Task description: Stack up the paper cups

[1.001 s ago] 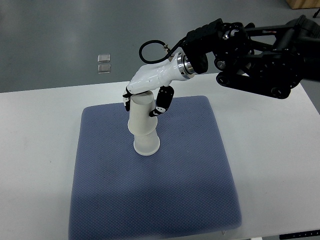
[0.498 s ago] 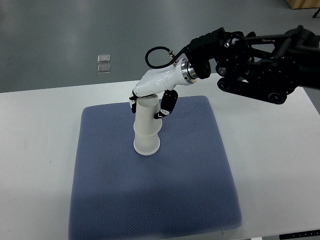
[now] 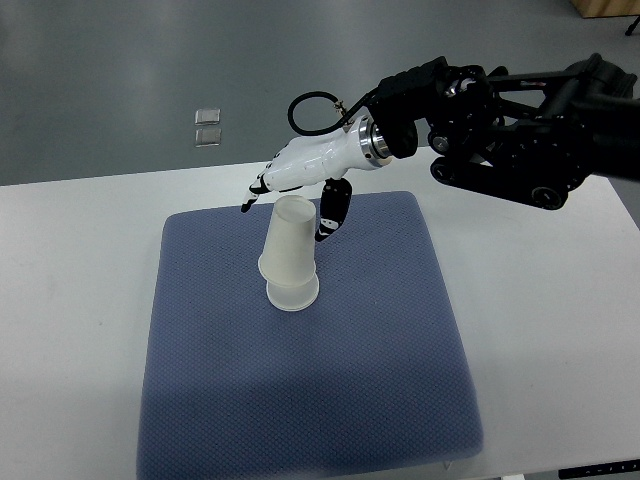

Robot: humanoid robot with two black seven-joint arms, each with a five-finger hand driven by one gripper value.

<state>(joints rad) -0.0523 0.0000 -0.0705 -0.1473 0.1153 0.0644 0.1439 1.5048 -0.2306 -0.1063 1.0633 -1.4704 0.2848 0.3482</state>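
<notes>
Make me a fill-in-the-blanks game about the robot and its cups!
1. The paper cups stand upside down on a ____ mat.
2. The arm with the white hand comes in from the picture's ____ edge.
3. The number of cups in the stack is ____.
4. The mat lies on a ____ table.

Missing words: blue; right; two; white
</notes>
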